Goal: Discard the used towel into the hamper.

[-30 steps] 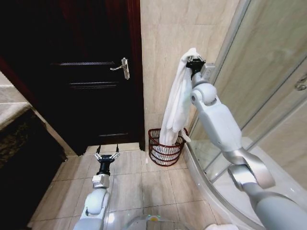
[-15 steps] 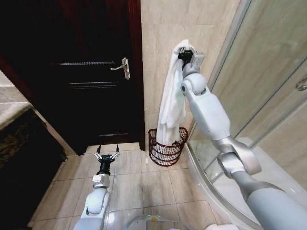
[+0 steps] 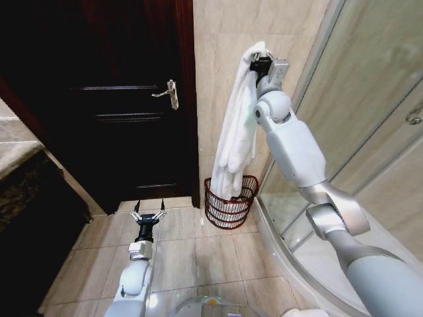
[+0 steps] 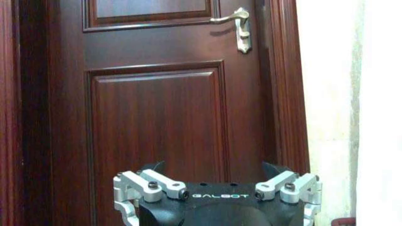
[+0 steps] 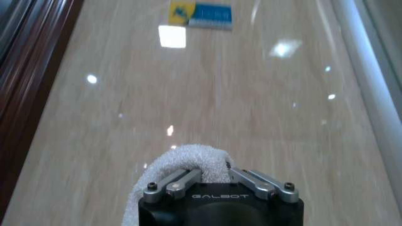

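R gripper [image 3: 259, 64] up high by the tiled wall, fingers clamped on the white towel [image 3: 234, 135], which hangs w/ its tail dipping into the hamper [image 3: 229, 202] on the floor. Carry step nearly done; next: let go over the rim. L gripper [image 3: 148, 216] parked low, fingers apart.

The hamper [image 3: 230, 202] sits in a tight corner, with the tiled wall [image 3: 218, 79] behind it, the dark door [image 3: 125, 99] on one side and the shower glass [image 3: 370, 99] on the other. The hanging towel [image 3: 236, 132] covers part of its open top. The floor [image 3: 192, 254] in front is open.
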